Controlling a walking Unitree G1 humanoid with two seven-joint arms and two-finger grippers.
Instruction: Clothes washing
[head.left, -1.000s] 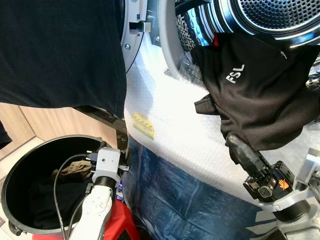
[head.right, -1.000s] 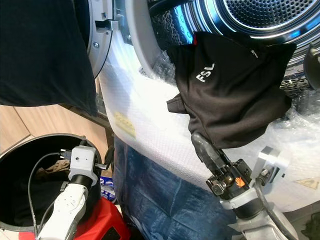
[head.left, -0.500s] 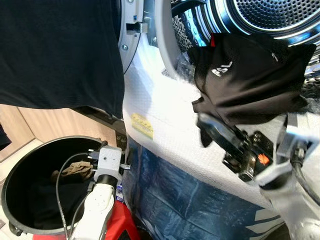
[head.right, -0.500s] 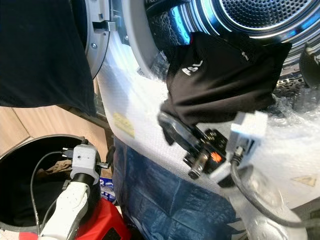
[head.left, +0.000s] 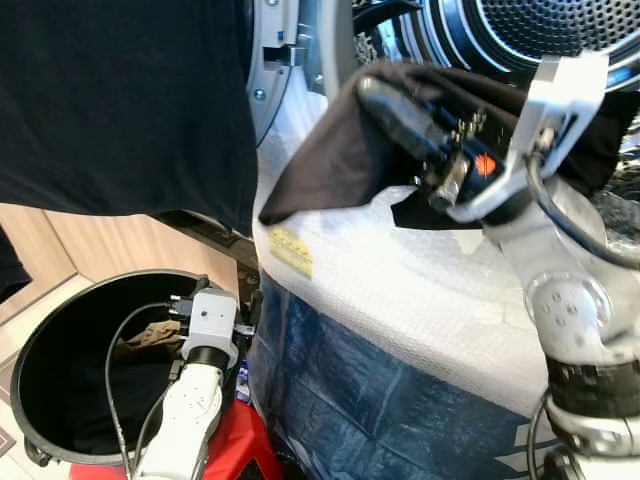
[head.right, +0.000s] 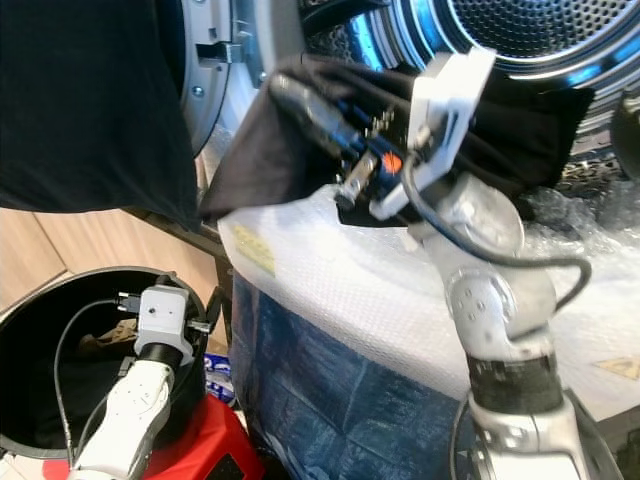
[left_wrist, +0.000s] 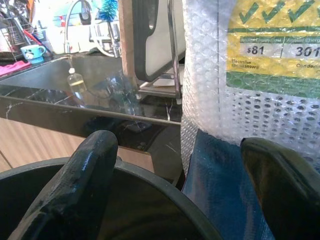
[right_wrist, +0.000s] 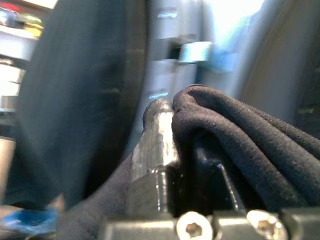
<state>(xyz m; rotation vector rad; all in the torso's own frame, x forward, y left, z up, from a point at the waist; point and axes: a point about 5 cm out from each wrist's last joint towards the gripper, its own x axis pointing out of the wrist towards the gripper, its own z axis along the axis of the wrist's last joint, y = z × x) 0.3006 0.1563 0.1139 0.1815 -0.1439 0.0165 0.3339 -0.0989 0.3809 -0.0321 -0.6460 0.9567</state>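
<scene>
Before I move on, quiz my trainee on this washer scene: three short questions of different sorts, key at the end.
1. True or false: the right gripper is shut on the black garment.
2. Which does the left gripper hover over: A) the round black laundry bin, B) the perforated steel washer drum?
3. Fill in: the washer front is wrapped in white ____.

Key: 1 true; 2 A; 3 bubble wrap.
</scene>
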